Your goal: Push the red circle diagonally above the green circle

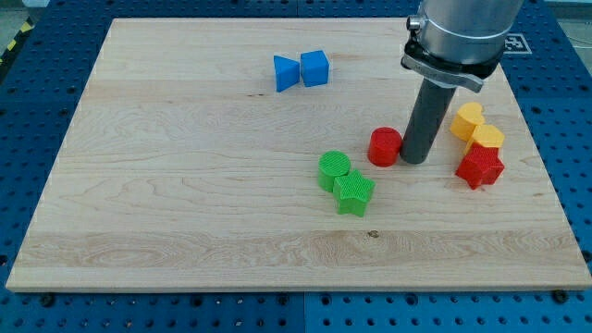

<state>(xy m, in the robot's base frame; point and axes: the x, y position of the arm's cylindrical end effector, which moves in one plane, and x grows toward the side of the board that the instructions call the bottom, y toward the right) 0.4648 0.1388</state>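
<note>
The red circle [384,146] lies on the wooden board right of centre. The green circle [334,170] lies below and to the left of it, a short gap apart. My tip [415,159] stands on the board right against the red circle's right side. The dark rod rises from it to the grey arm at the view's top right.
A green star [354,193] touches the green circle at its lower right. A red star [479,167] and two yellow blocks [467,120] [487,138] lie right of my tip. A blue triangle [286,73] and blue cube [314,68] sit near the board's top [185,111].
</note>
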